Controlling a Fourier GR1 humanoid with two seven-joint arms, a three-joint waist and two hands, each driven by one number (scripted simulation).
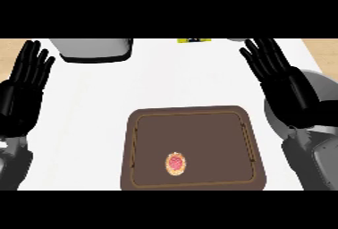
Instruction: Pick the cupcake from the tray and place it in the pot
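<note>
White, smooth counter [99, 112] carries one dark brown square tray [191, 114] with rounded corners and a raised rim; one small round cupcake [175, 163] with a pink top sits near its front edge. One grey pot [92, 48] stands at the right. Left hand [23, 89] and right hand [280, 76] rest open, fingers straight.
</note>
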